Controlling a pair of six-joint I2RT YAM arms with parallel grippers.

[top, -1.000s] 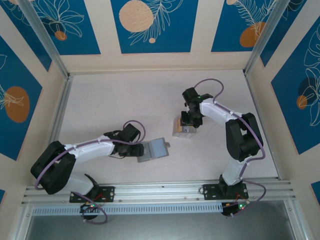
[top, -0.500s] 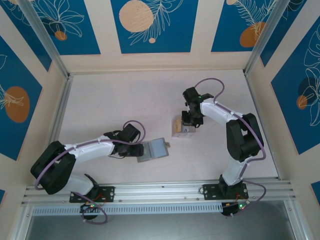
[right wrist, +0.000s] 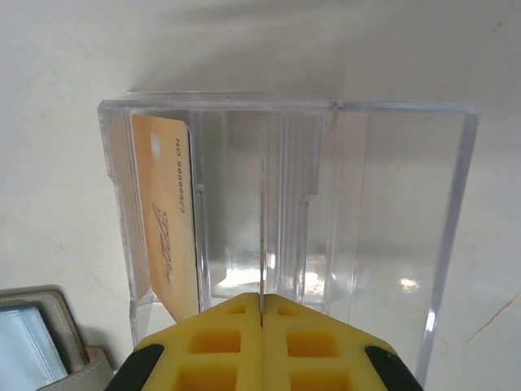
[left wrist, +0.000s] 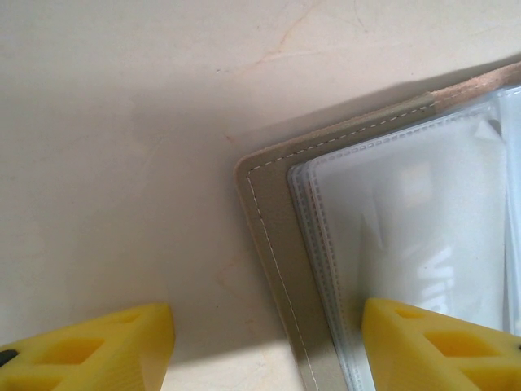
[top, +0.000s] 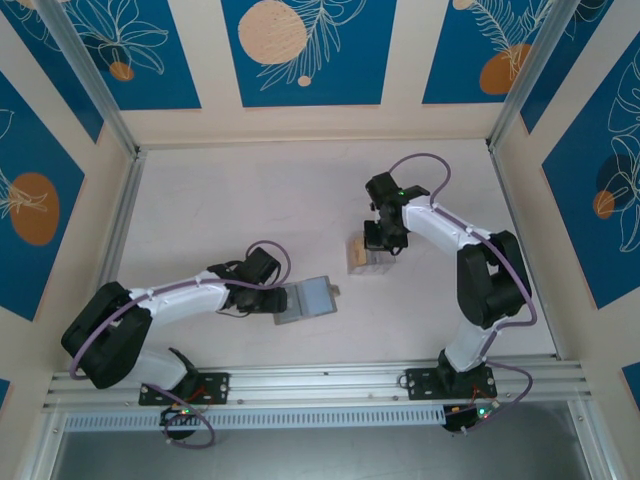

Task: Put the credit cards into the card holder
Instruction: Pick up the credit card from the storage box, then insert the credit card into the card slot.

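From above, we see the holder (top: 312,295) lying open on the table (top: 220,200), near the front and about midway across. The left gripper (top: 284,297) is at its left edge. Further back and to the right stands a clear box (top: 367,260) with an orange card (top: 354,250) at its left end, and the right gripper (top: 379,243) is lowered over it.

At the left wrist, we find the fingers (left wrist: 98,350) spread wide. One is over bare table and the other over the holder's clear sleeves (left wrist: 407,236); nothing is pinched between them.

At the right wrist, the fingers (right wrist: 220,346) are pressed together on a thin card (right wrist: 261,228), seen edge-on and standing upright inside the box. The orange card leans against the box's left wall. A corner of the holder shows at lower left, just beside the box.
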